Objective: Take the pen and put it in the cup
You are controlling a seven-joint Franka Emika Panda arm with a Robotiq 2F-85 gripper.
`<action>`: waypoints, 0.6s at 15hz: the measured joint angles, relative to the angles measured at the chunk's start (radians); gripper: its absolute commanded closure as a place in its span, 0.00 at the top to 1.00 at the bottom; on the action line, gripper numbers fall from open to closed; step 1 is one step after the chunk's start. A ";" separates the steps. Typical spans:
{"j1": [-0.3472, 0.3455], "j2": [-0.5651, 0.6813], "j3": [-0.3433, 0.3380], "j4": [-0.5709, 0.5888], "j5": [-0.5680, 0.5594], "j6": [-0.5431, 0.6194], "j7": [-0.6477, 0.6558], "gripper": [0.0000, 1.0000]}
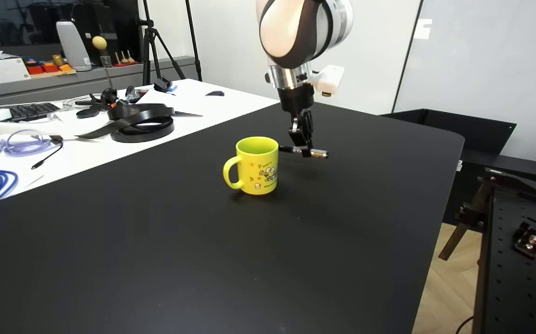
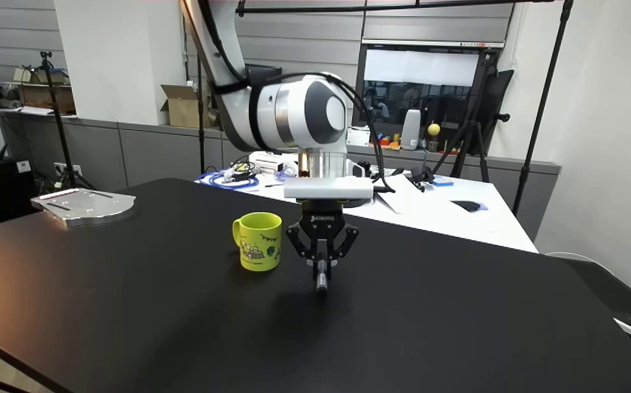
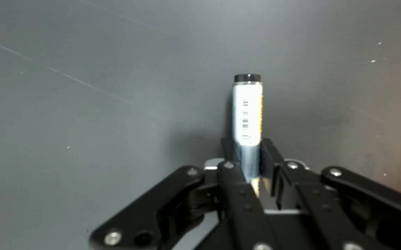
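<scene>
The yellow mug (image 1: 257,169) stands upright on the black table, with its loop handle to the left; it also shows in an exterior view (image 2: 260,245). My gripper (image 1: 306,150) is beside the mug, apart from it, and is shut on the pen (image 1: 320,153). The pen lies level between the fingertips and appears to be a little above the table. In the wrist view the gripper (image 3: 248,152) holds the pen (image 3: 247,111) by its middle; its white labelled part and black end stick out forward. The mug is out of the wrist view.
The black table (image 1: 180,260) ends at a rounded edge on the right. A white desk (image 1: 231,99) with cables, black straps and a keyboard adjoins it. A metal plate (image 2: 83,204) lies at the table's far left. A clamp (image 1: 476,204) is beyond the edge.
</scene>
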 measured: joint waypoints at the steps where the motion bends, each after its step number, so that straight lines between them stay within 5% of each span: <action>1: 0.008 -0.032 -0.003 -0.005 -0.017 -0.030 0.009 0.05; 9: 0.129 -0.339 0.017 0.016 -0.160 -0.537 0.081 0.05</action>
